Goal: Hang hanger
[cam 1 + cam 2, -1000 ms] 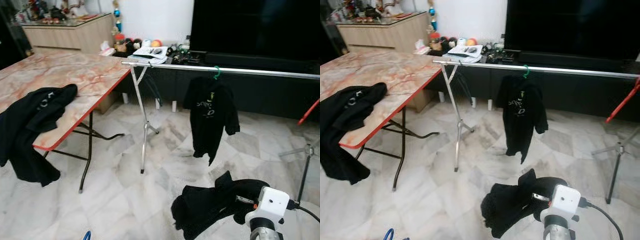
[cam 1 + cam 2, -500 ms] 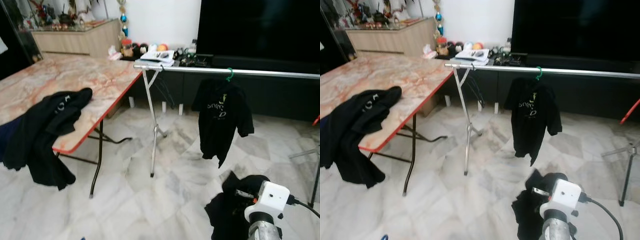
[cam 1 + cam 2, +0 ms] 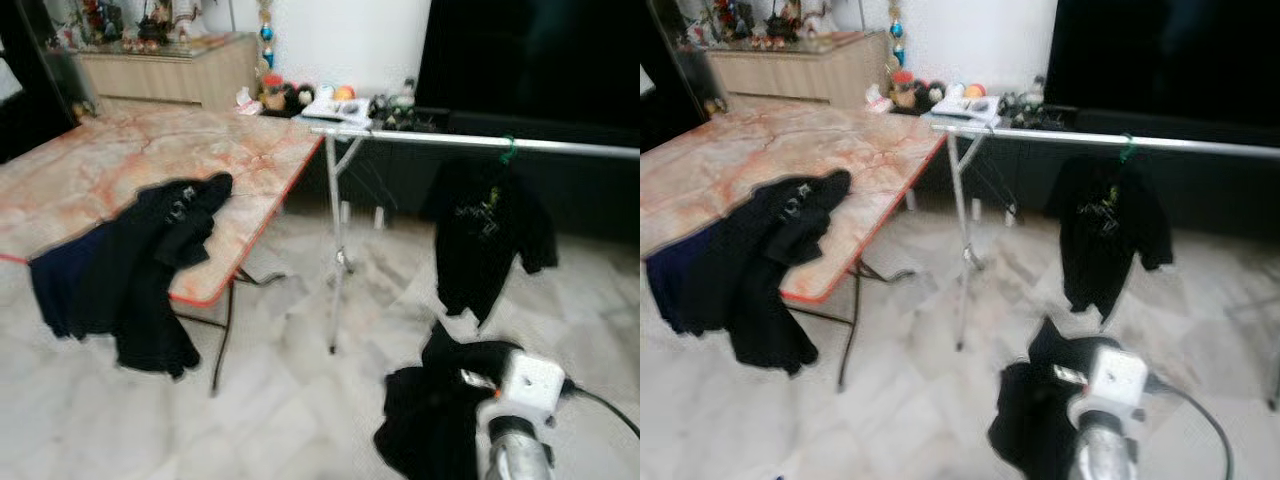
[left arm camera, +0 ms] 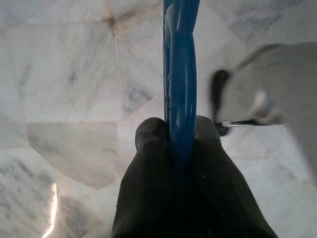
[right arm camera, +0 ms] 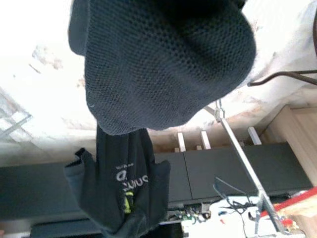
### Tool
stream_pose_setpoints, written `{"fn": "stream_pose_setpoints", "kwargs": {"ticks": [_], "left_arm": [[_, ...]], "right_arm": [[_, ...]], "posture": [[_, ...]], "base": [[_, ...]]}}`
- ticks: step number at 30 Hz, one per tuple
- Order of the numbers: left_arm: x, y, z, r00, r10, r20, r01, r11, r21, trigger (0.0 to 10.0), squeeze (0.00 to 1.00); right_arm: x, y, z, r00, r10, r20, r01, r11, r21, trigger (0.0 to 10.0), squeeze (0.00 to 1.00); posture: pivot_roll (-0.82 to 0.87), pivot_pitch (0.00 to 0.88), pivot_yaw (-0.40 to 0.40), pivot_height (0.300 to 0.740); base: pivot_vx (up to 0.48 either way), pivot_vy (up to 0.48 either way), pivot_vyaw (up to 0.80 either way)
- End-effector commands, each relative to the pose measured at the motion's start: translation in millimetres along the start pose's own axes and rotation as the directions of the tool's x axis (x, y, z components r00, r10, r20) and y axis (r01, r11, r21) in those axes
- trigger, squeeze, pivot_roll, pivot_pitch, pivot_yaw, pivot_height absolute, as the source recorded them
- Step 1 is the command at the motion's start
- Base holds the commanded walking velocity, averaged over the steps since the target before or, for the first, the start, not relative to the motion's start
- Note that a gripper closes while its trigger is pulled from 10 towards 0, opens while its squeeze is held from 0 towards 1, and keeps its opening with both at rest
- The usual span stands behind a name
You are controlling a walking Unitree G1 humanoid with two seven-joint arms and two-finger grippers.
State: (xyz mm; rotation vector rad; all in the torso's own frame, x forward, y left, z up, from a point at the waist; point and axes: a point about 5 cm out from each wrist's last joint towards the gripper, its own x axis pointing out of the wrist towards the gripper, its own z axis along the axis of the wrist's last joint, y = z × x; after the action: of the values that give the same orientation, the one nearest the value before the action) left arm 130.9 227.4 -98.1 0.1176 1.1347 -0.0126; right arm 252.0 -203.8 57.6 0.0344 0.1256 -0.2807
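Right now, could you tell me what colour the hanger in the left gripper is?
Blue: the hanger shows best in the left wrist view.

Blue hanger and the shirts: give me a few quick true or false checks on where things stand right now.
1. The left gripper's fingers are shut on the blue hanger. True.
2. A black shirt on a green hanger hangs from the silver rail. True.
3. The marble table is bare. False: dark clothes drape over its red edge.
4. The black garment at the right arm lies flat on the table. False: it hangs bunched at the right arm, above the floor.
5. The rail carries three shirts. False: one hangs in view.
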Motion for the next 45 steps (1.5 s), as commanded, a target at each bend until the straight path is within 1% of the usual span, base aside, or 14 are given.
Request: {"fn": "stream_pose_setpoints", "kwargs": {"ticks": [1,6,9,21,24,28,30,33,35,40,44,45], "left_arm": [[-0.2,3.0,0.0,1.0,0.024,-0.009,-0.024,1.0,0.02,10.0,0.0],[1.4,-6.6,0.5,1.0,0.015,-0.009,-0.015,1.0,0.017,10.0,0.0],[1.9,-9.1,1.0,1.0,0.014,-0.009,-0.014,1.0,0.017,10.0,0.0],[2.5,-11.4,3.7,1.0,0.012,-0.005,-0.012,1.0,0.019,10.0,0.0],[2.1,-7.5,5.1,1.0,0.013,0.001,-0.013,1.0,0.018,10.0,0.0],[-0.4,9.3,8.3,1.0,0.022,0.015,-0.022,1.0,0.016,10.0,0.0],[-3.6,24.3,9.0,0.999,0.032,0.022,-0.032,0.999,0.014,10.0,0.0],[-4.7,29.0,8.9,0.999,0.035,0.022,-0.035,0.999,0.014,10.0,0.0],[-6.9,36.8,7.8,0.999,0.04,0.021,-0.04,0.999,0.012,10.0,0.0],[-7.7,39.1,6.5,0.999,0.038,0.02,-0.038,0.999,0.012,10.0,0.0],[-6.2,31.9,3.3,0.999,0.033,0.012,-0.033,0.999,0.014,10.0,0.0],[-4.7,25.8,3.2,0.999,0.03,0.011,-0.03,0.999,0.014,10.0,0.0]], "right_arm": [[4.5,11.0,13.3,0.998,0.029,0.054,-0.03,0.999,0.011,10.0,0.0],[5.5,13.8,15.3,0.997,0.042,0.062,-0.043,0.999,0.005,10.0,0.0],[6.3,14.4,16.9,0.997,0.045,0.068,-0.045,0.999,0.002,10.0,0.0],[8.8,18.4,21.5,0.995,0.055,0.086,-0.055,0.999,0.0,10.0,0.0],[9.2,19.2,22.1,0.994,0.058,0.09,-0.058,0.998,-0.005,10.0,0.0],[9.2,20.1,23.4,0.993,0.061,0.097,-0.061,0.998,-0.012,10.0,0.0],[9.5,20.8,25.1,0.993,0.064,0.104,-0.062,0.998,-0.017,10.0,0.0],[9.6,21.3,25.7,0.992,0.065,0.106,-0.063,0.998,-0.019,10.0,0.0],[9.8,22.1,26.9,0.991,0.069,0.113,-0.066,0.997,-0.027,10.0,0.0],[9.7,24.1,29.6,0.989,0.081,0.126,-0.076,0.996,-0.04,10.0,0.0],[10.2,25.2,32.3,0.987,0.085,0.136,-0.08,0.996,-0.044,10.0,0.0],[10.4,25.4,33.1,0.987,0.086,0.139,-0.08,0.996,-0.046,10.0,0.0]], "posture": [[0.09,0.028,0.021,0.74],[0.09,0.029,0.019,0.74],[0.1,0.03,0.018,0.74],[0.1,0.031,0.016,0.74],[0.1,0.03,0.015,0.74],[0.1,0.032,0.014,0.74],[0.1,0.032,0.013,0.74],[0.1,0.032,0.013,0.74],[0.1,0.032,0.013,0.74],[0.1,0.033,0.011,0.74],[0.1,0.034,0.01,0.74],[0.1,0.034,0.01,0.74]], "base": [[0.0,0.461,0.0],[0.0,0.46,0.0],[0.0,0.46,0.0],[0.0,0.456,0.0],[0.0,0.454,0.0],[0.0,0.454,0.0],[0.0,0.454,0.0],[0.0,0.454,0.0],[0.0,0.454,0.0],[0.0,0.452,0.0],[0.0,0.448,0.0],[0.0,0.442,0.0]]}}
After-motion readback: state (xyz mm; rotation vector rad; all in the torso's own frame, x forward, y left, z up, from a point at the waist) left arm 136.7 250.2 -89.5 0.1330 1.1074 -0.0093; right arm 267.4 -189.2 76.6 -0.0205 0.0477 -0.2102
